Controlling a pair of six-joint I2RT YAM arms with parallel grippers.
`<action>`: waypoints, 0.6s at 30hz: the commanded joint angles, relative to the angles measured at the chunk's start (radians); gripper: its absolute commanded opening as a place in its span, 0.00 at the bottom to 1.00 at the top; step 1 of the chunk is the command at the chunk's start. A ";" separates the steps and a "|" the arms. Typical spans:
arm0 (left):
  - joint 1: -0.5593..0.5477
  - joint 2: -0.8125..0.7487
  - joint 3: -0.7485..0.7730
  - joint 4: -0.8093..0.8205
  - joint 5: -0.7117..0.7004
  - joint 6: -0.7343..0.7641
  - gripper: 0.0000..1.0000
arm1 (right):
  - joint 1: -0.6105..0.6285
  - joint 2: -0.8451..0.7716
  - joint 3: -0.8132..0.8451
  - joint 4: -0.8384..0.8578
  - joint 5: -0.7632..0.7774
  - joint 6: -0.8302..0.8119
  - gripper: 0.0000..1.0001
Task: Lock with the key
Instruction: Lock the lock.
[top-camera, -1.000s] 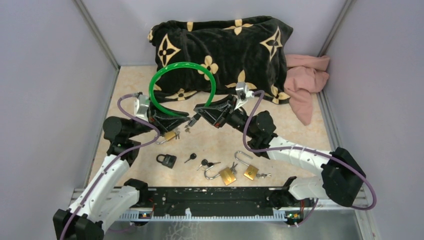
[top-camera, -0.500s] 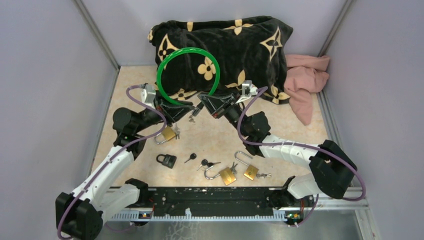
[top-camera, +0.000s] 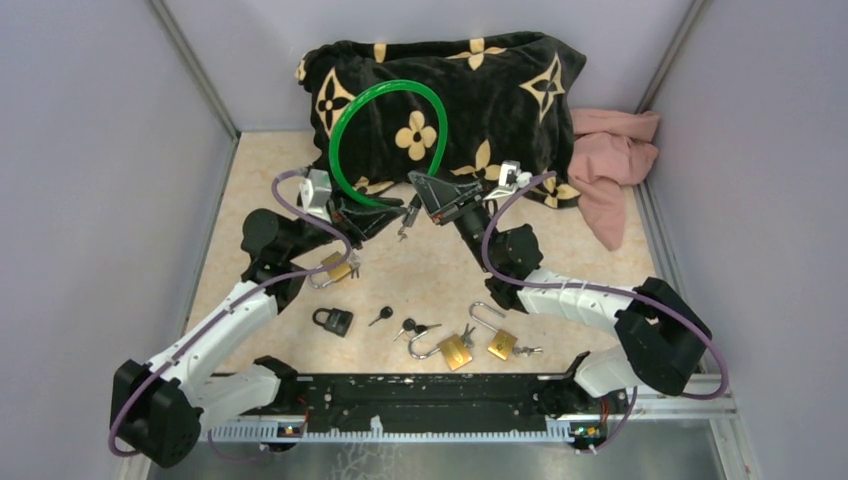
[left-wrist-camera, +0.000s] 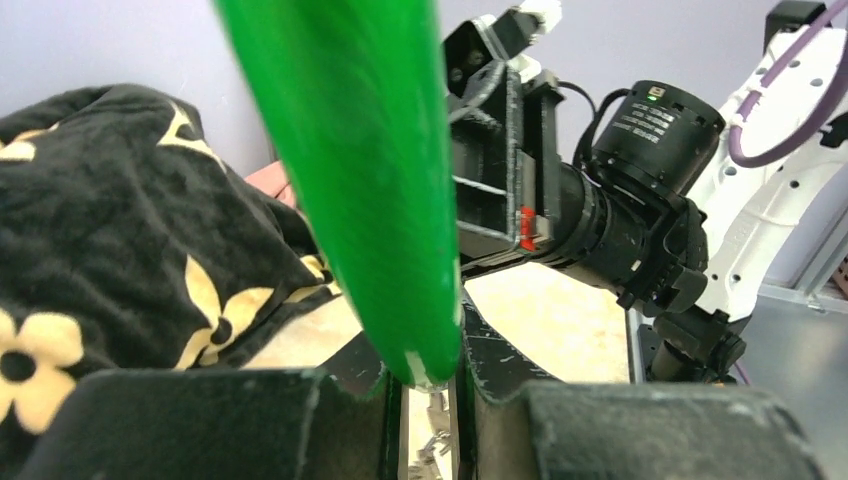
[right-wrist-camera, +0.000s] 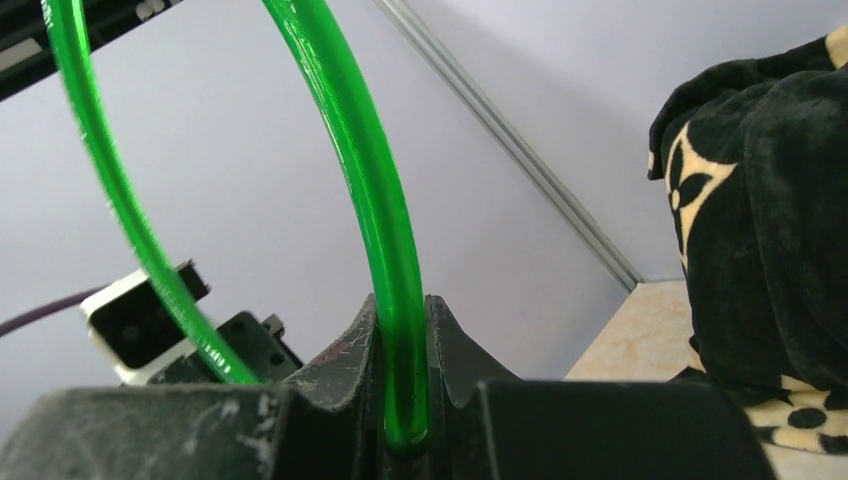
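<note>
A green cable lock loop (top-camera: 388, 86) is held up in the air over the black flowered pillow's front edge. My left gripper (top-camera: 386, 211) is shut on one end of the cable (left-wrist-camera: 350, 150), the jaws pinching it at the fingertips (left-wrist-camera: 432, 365). My right gripper (top-camera: 421, 186) is shut on the other end (right-wrist-camera: 365, 170), which sits deep between the jaws (right-wrist-camera: 402, 330). The two grippers face each other, almost touching. A small bunch of keys (top-camera: 405, 226) hangs below them and shows through the left jaws' gap (left-wrist-camera: 435, 440).
A brass padlock (top-camera: 337, 268), a black padlock (top-camera: 333, 320), loose keys (top-camera: 381, 316) and two open brass padlocks (top-camera: 455, 350) (top-camera: 500, 343) lie on the beige floor. The black flowered pillow (top-camera: 500, 70) and a pink cloth (top-camera: 610, 160) lie at the back. Grey walls stand on both sides.
Both grippers have moved back and to the right with the green loop, which now stands more upright against the pillow. Both grips are unchanged.
</note>
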 joint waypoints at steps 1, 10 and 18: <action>-0.108 0.078 -0.002 -0.094 0.069 0.177 0.00 | 0.044 0.002 0.090 0.139 -0.103 0.123 0.00; -0.053 0.014 0.052 -0.222 -0.057 0.174 0.16 | 0.031 -0.060 0.009 0.101 -0.047 0.110 0.00; -0.009 -0.017 0.060 -0.295 -0.024 0.138 0.48 | 0.031 -0.045 -0.006 0.102 -0.014 0.116 0.00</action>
